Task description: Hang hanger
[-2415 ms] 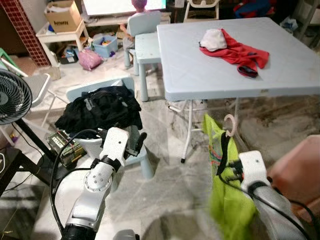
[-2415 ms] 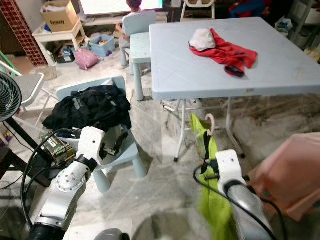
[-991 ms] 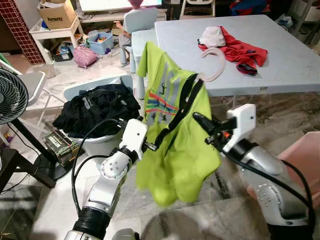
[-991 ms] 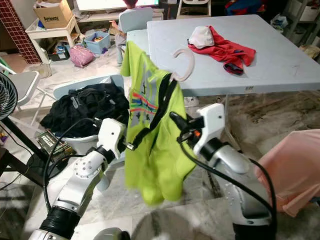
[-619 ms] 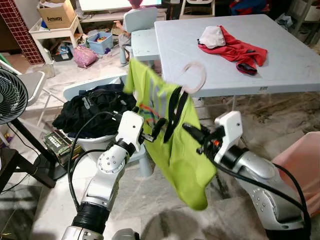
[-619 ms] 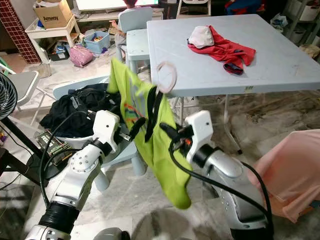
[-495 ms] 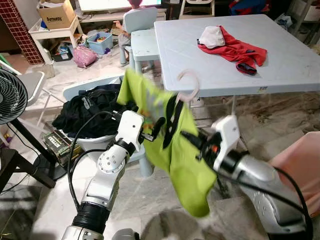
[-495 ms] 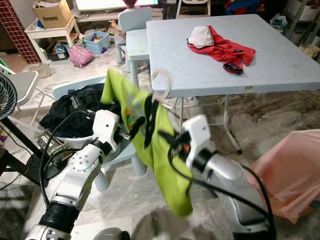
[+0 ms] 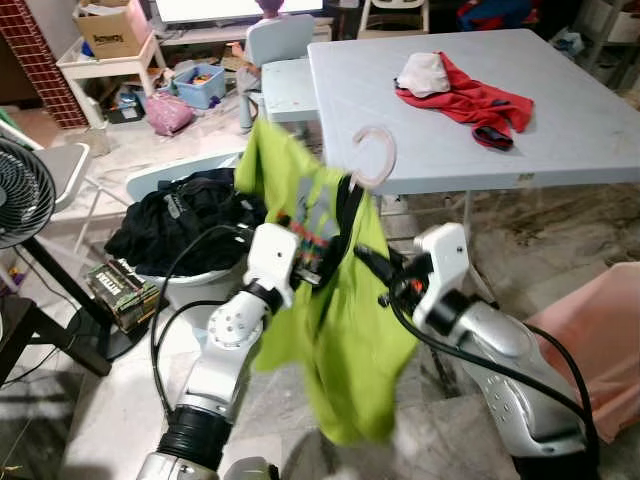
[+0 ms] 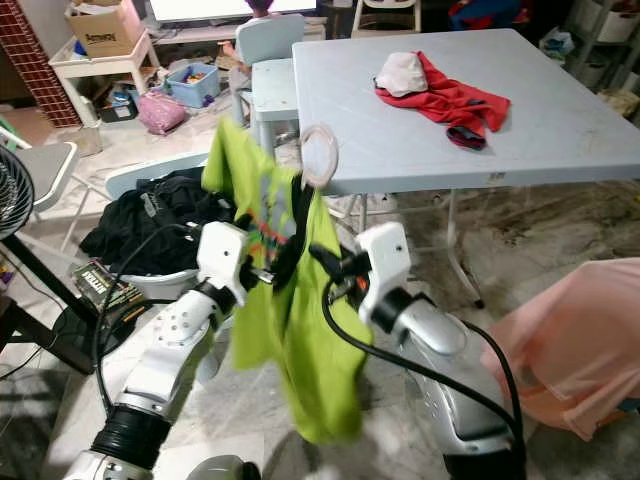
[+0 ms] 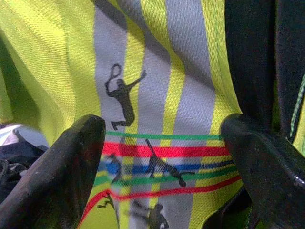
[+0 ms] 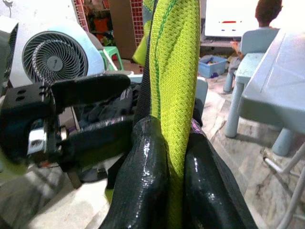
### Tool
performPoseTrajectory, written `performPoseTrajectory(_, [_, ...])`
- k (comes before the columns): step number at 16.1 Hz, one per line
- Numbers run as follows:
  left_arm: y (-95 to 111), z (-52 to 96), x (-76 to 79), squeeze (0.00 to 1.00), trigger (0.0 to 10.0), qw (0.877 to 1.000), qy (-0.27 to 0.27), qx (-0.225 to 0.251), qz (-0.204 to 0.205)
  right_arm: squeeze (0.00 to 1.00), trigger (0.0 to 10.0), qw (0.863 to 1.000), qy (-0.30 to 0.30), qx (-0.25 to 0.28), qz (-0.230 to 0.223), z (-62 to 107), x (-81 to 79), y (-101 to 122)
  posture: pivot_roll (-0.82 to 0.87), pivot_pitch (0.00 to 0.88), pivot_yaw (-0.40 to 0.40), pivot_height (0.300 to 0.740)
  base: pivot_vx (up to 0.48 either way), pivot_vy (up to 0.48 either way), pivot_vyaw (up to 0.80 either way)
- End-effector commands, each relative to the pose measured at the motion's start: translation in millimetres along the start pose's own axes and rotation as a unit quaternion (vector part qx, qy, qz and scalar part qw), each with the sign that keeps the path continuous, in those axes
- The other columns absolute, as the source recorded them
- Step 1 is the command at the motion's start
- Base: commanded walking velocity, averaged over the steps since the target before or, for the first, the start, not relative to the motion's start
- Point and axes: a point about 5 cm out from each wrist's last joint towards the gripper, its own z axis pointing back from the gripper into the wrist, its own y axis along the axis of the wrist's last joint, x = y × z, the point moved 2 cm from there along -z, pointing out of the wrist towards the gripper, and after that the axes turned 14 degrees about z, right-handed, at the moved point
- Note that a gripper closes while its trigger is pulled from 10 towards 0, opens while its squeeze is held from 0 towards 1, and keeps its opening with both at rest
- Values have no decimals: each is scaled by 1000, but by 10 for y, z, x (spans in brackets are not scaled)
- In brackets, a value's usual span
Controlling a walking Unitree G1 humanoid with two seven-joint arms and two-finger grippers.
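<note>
A lime-green shirt [image 9: 345,330] with grey stripes and black trim hangs on a hanger whose pale hook [image 9: 373,157] stands above it, in front of me at chest height. My right gripper [image 9: 362,260] is shut on the shirt's black-trimmed edge just under the hook; in the right wrist view its fingers [image 12: 147,162] pinch the green fabric [image 12: 174,71]. My left gripper [image 9: 306,258] is open against the printed front of the shirt [image 11: 157,109], one finger [image 11: 62,167] on each side of the print.
Behind the shirt is a pale blue table [image 9: 560,140] bearing a red garment [image 9: 470,100]. A small chair piled with black clothes [image 9: 195,215] is at the left, a fan [image 9: 22,192] further left. Pink cloth [image 9: 600,340] hangs at the right edge.
The right gripper has lifted the shirt from low at the right to the middle. The shirt has swung and spread leftwards, and the left gripper now rests against its front.
</note>
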Motion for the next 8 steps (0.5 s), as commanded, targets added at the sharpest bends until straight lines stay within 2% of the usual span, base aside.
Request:
performPoseTrajectory(1, [-13, 6, 14, 0, 10000, 1000, -6, -9, -2, 0, 10000, 1000, -7, 30, 7, -55, 27, 130, -55, 0, 37, 740, 0, 0, 0])
performPoseTrajectory(6, [0, 5, -29, 0, 10000, 1000, 0, -7, -6, 0, 10000, 999, 38, 31, -15, -37, -83, 148, -53, 0, 34, 740, 0, 0, 0])
performPoseTrajectory(8, [35, -10, -39, 0, 10000, 1000, 6, 0, -9, 0, 10000, 1000, 14, 15, 15, -46, 2, 67, -56, 1, 33, 740, 0, 0, 0])
